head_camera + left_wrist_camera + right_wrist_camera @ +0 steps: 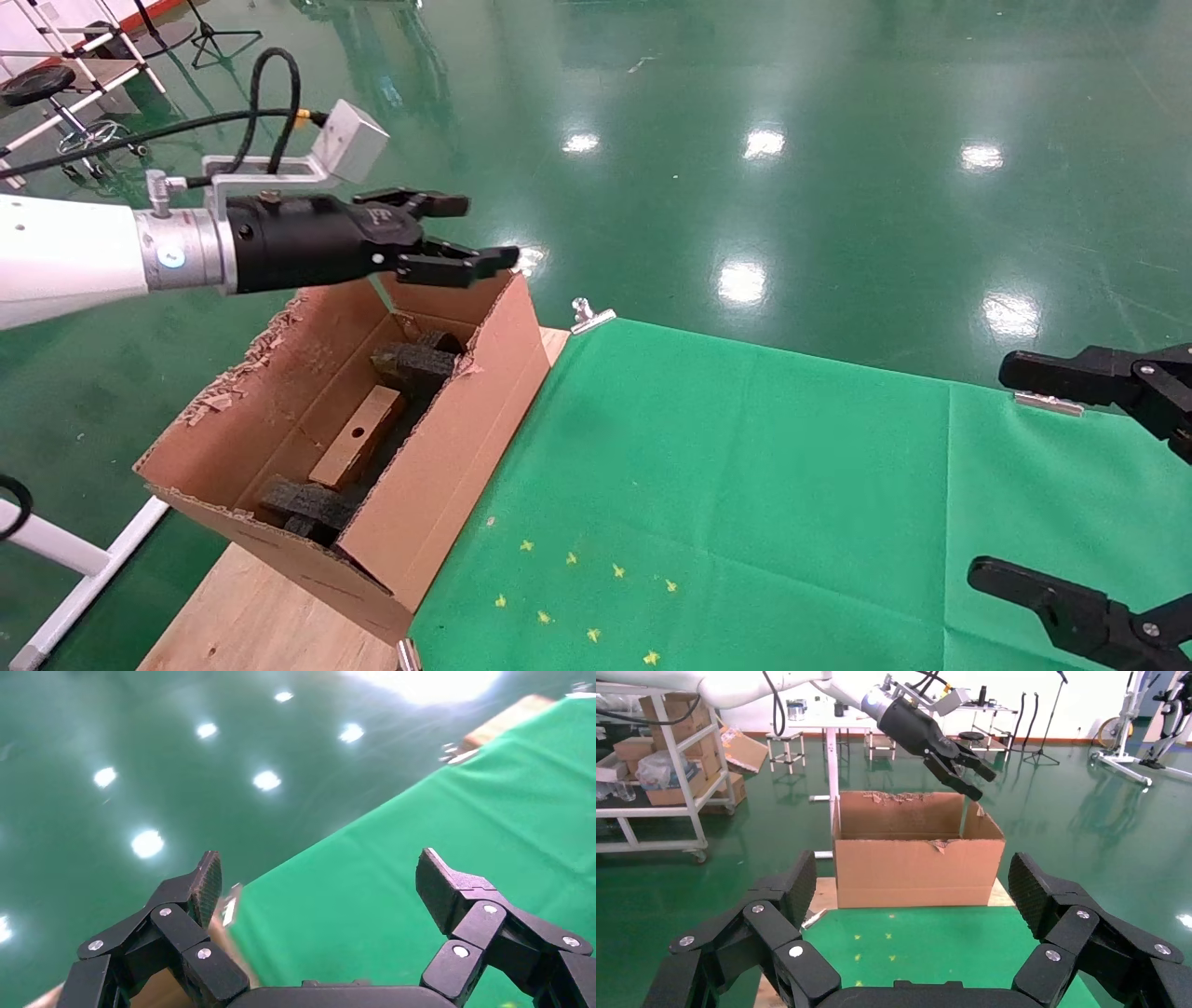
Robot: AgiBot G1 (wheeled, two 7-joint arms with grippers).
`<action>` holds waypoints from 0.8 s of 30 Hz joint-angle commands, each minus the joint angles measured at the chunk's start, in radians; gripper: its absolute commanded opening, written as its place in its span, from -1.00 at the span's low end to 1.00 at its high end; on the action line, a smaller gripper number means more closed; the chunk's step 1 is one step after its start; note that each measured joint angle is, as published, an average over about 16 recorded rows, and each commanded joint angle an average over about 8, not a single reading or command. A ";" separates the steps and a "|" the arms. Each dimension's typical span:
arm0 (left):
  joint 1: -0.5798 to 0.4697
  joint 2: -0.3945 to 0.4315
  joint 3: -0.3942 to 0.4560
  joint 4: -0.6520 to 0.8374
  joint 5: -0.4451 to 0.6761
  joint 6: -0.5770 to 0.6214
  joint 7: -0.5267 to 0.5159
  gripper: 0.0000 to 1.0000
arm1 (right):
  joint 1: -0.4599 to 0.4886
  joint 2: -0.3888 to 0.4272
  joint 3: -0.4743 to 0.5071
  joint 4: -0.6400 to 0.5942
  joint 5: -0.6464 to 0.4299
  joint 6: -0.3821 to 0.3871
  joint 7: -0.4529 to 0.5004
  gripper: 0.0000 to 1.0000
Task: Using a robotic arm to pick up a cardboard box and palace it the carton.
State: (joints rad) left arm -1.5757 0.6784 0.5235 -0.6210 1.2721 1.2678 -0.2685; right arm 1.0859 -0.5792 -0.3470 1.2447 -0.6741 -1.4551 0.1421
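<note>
Cardboard box point(358, 436) lies in the carton point(447, 447) between black foam pieces point(413, 364), left gripper point(461, 235) spread wide above

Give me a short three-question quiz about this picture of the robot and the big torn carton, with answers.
1. True or false: the small brown cardboard box with a round hole lies on the green cloth.
2. The left arm's black gripper is: A) open and empty, B) shut on the box.
3. What dark pieces share the large torn brown carton with the box?

Key: 1. False, it lies inside the carton. 2. A. 3. Black foam pieces.
</note>
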 commanded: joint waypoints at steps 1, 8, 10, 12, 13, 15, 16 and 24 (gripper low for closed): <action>0.029 -0.004 -0.014 -0.038 -0.031 0.013 0.005 1.00 | 0.000 0.000 0.000 0.000 0.000 0.000 0.000 1.00; 0.131 -0.018 -0.064 -0.174 -0.142 0.060 0.021 1.00 | 0.000 0.000 0.000 0.000 0.000 0.000 0.000 1.00; 0.160 -0.021 -0.078 -0.212 -0.173 0.073 0.026 1.00 | 0.000 0.000 0.000 0.000 0.000 0.000 0.000 1.00; 0.190 -0.025 -0.092 -0.251 -0.205 0.086 0.031 1.00 | 0.000 0.000 0.000 0.000 0.000 0.000 0.000 1.00; 0.204 -0.027 -0.099 -0.270 -0.220 0.093 0.033 1.00 | 0.000 0.000 0.000 0.000 0.000 0.000 0.000 1.00; 0.233 -0.031 -0.114 -0.309 -0.252 0.106 0.038 1.00 | 0.000 0.000 0.000 0.000 0.000 0.000 0.000 1.00; 0.247 -0.033 -0.120 -0.328 -0.267 0.112 0.040 1.00 | 0.000 0.000 0.000 0.000 0.000 0.000 0.000 1.00; 0.364 -0.049 -0.177 -0.482 -0.394 0.166 0.059 1.00 | 0.000 0.000 0.000 0.000 0.000 0.000 0.000 1.00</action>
State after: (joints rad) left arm -1.2115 0.6296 0.3463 -1.1029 0.8786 1.4334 -0.2098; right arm 1.0859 -0.5791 -0.3471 1.2447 -0.6741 -1.4551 0.1420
